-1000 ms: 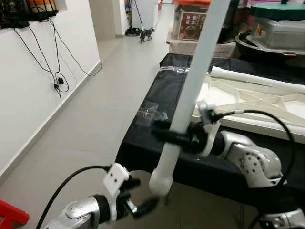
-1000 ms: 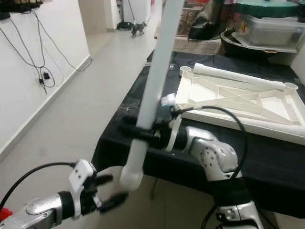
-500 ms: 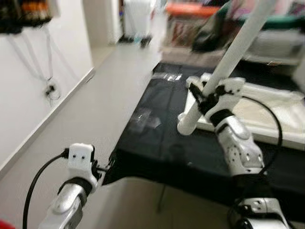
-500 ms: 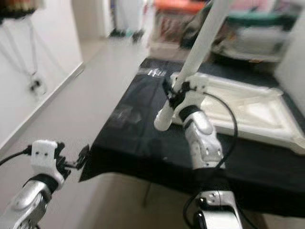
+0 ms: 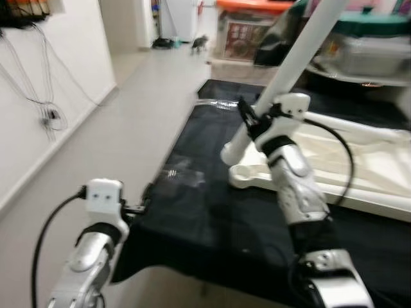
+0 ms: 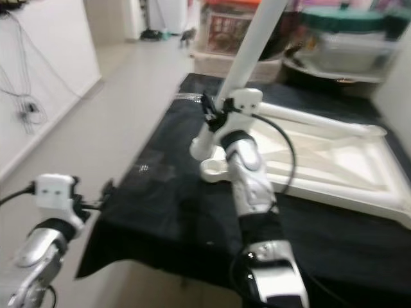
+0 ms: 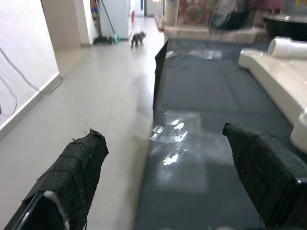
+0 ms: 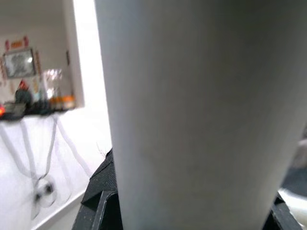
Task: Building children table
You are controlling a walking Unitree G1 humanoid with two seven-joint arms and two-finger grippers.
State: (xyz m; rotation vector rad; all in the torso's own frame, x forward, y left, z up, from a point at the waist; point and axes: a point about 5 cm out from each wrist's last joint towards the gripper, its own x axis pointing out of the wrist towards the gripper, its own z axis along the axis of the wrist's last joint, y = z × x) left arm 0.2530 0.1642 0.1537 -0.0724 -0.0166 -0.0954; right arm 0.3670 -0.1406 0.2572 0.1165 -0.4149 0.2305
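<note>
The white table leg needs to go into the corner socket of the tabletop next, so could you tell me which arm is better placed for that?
Right. The right hand already holds the leg, its lower end just above the tabletop's corner socket. The left hand is open at the table edge.

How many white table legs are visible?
2: one table leg in the right gripper, its end above the tabletop's corner socket; one second leg lying along the far edge. Others may be hidden.

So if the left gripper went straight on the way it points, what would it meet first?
Probably the crinkled clear plastic bag lying on the black cloth-covered table, judging by the left wrist view. The open left gripper points along that tabletop; depth is unclear, so it may pass just above.
</note>
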